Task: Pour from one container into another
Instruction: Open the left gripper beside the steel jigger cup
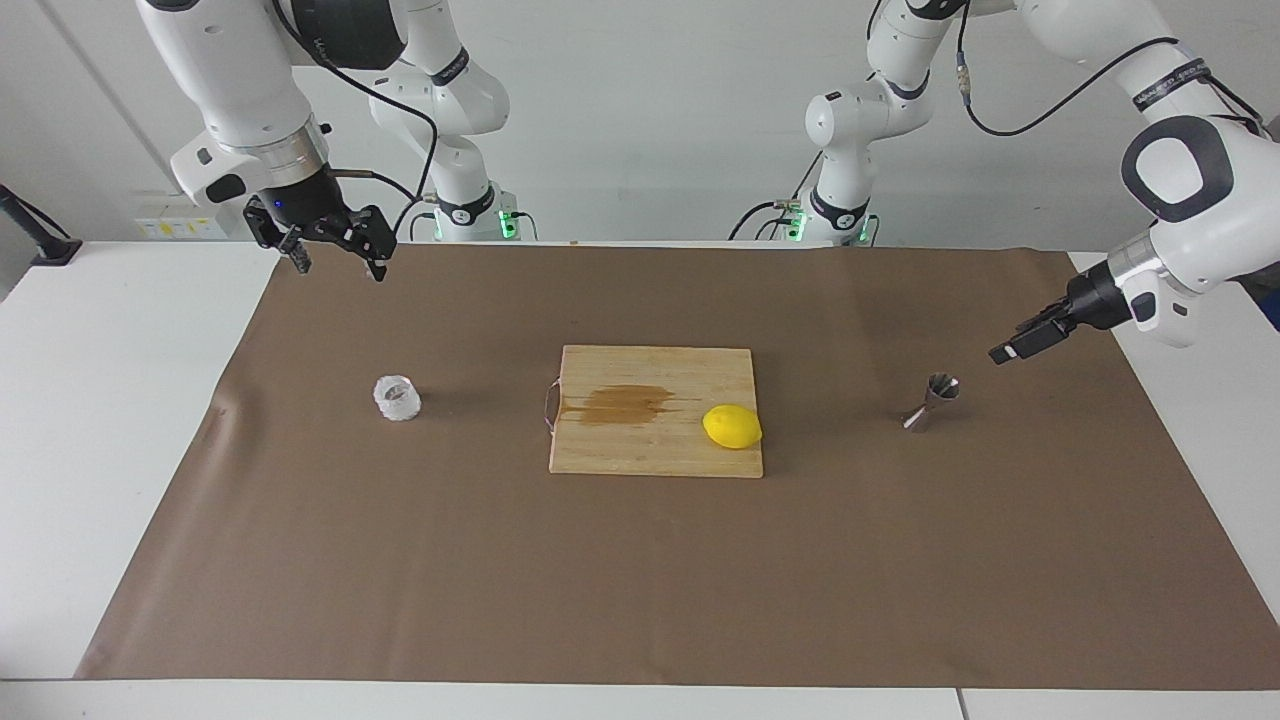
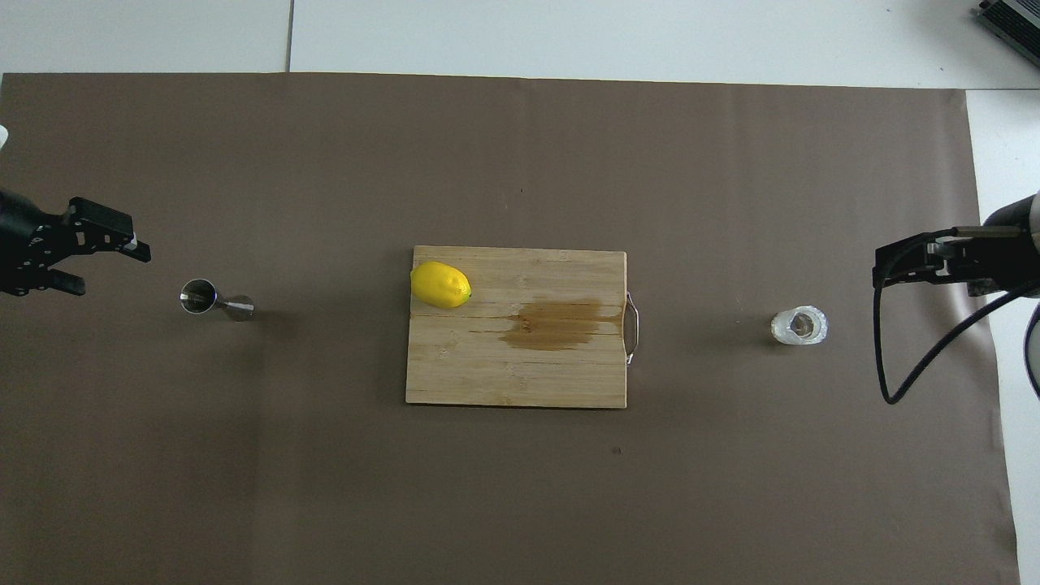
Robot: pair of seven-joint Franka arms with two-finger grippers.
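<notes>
Nothing was poured yet: my tumbler (image 1: 397, 398) and jigger (image 1: 932, 401) stood untouched, left claw (image 1: 1022, 345) and right claw (image 1: 325, 243) both spread, empty.

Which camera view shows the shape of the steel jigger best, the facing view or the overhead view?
The facing view: there the steel jigger shows side-on, two cones joined at a narrow waist, standing on the brown paper. The overhead view looks steeply down on it and shows mainly its round mouth, with the lower cone foreshortened.

Both arms hang raised, left gripper (image 1: 1008, 353) and right gripper (image 1: 335, 252) each with fingers spread apart.
</notes>
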